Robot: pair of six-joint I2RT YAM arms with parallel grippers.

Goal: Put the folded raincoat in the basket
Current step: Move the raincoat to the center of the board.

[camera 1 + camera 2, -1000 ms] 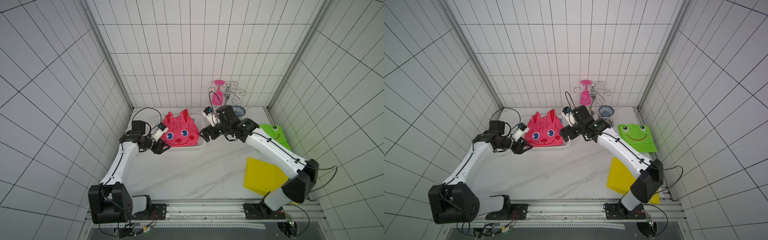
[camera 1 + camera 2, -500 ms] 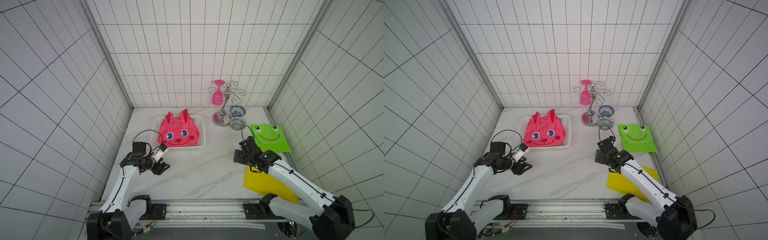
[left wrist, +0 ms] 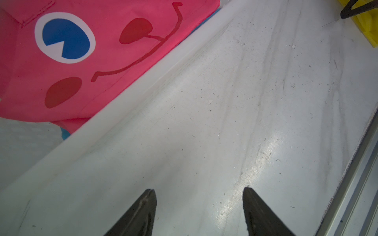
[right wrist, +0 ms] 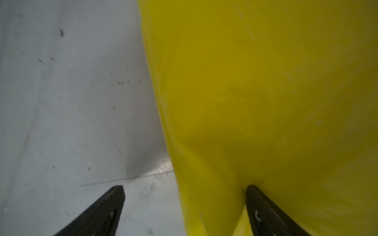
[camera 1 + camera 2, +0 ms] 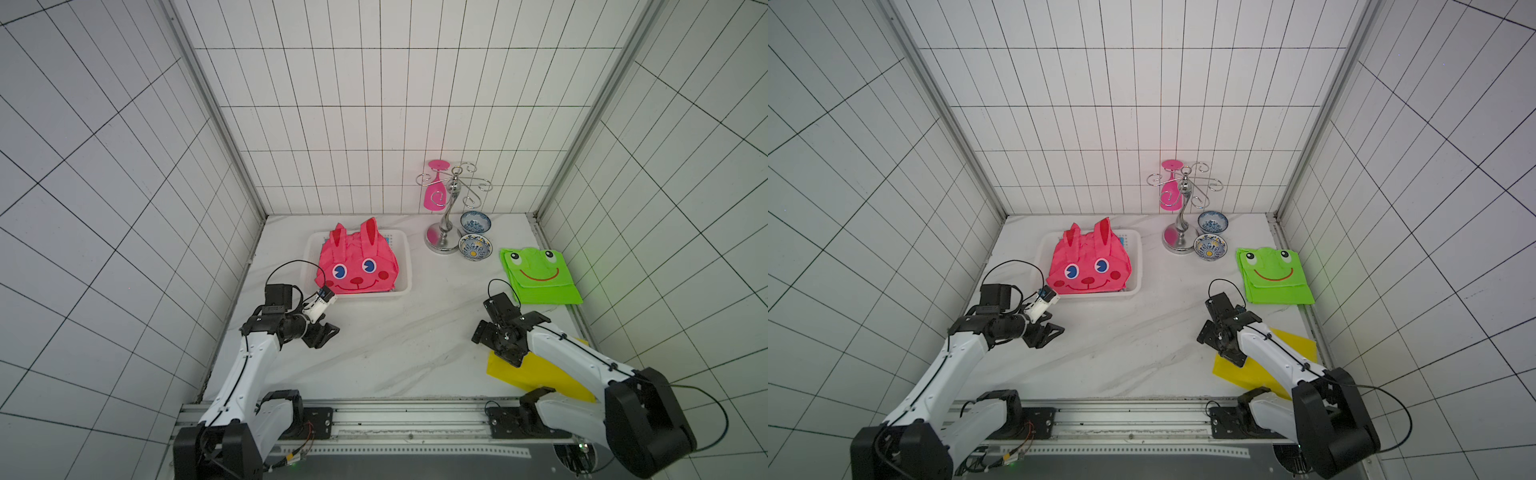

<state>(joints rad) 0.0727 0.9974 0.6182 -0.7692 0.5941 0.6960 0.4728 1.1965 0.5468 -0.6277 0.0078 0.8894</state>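
1. Left gripper (image 3: 199, 190): fingers (image 3: 143, 212) spread wide, with only bare white marble tabletop (image 5: 395, 345) between them.
2. Pink rabbit-faced folded raincoat (image 5: 357, 266): lying inside the shallow white perforated plastic basket (image 5: 406, 257), ears poking over the far rim. Just ahead of the left fingers and apart from them, with the basket's near rim in between.
3. Right gripper (image 4: 184, 187): fingers wide, holding nothing. Straddling the edge of a flat yellow folded plastic sheet (image 4: 266, 92), one tip over the sheet and one over bare table. Possibly touching the sheet; too blurred to tell.
4. Green frog-faced folded raincoat (image 5: 538, 274): flat on the table, well beyond the right fingers, untouched.
5. Progress, as a judgement: placement looks unfinished, with the pink raincoat in the basket but the yellow sheet still on the table. Still left: gripping the sheet and putting it in the basket.
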